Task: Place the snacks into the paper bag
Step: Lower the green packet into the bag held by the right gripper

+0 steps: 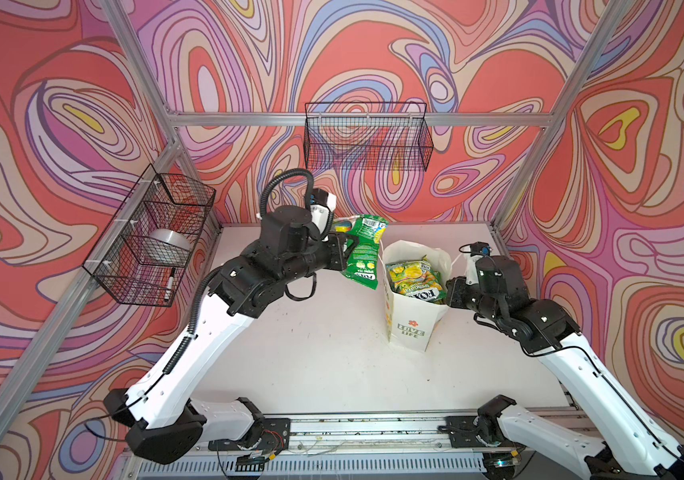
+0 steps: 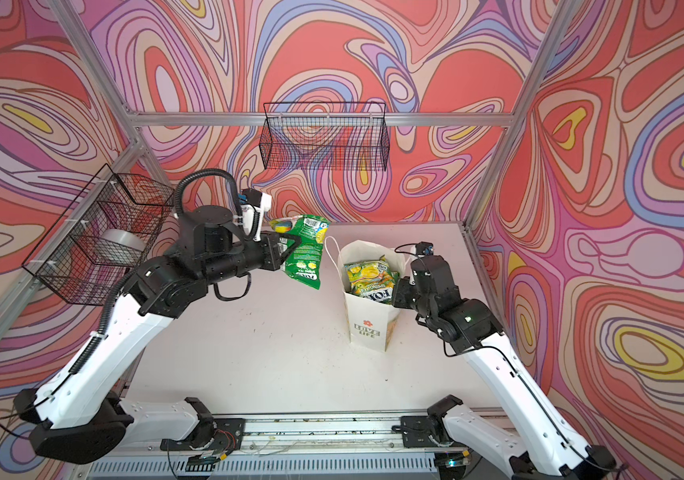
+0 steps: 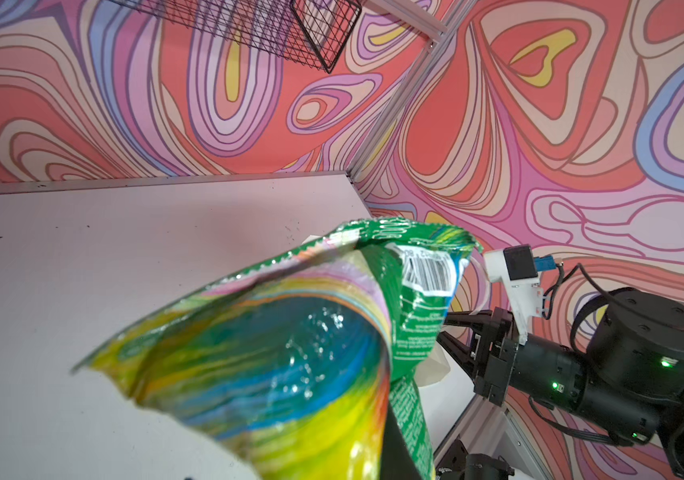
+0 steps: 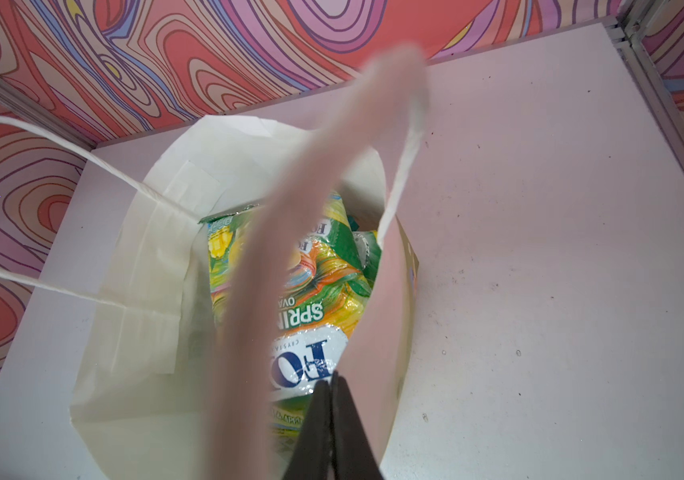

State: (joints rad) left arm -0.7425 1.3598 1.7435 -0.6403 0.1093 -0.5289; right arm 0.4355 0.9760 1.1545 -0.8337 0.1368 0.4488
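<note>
Jaws of the left gripper (image 1: 344, 252) are clamped on a green packet (image 1: 364, 249), which is held tilted above the table (image 1: 323, 357), just beside the paper bag (image 1: 410, 328) on its left in both top views. In the left wrist view the gripper itself is hidden behind the packet (image 3: 290, 353). Only there are its curled, glossy yellow-and-blue face and the barcode label (image 3: 427, 274) on its green back shown close. The right gripper (image 4: 332, 415) is pressed together on the bag's near rim, a pinch made plain in the right wrist view alone. In a top view the right gripper (image 2: 400, 291) is merely seen against the bag's right side. The bag is stood upright near the middle of the table, white, with a flower and "LOVE LIFE" printed low on its side. Green-yellow packets (image 1: 415, 278) are piled inside nearly to the rim. In the right wrist view the same packets (image 4: 319, 299) are seen at a slant from above, and a white cord handle (image 4: 82, 153) is seen fixed to the far inner wall.
</note>
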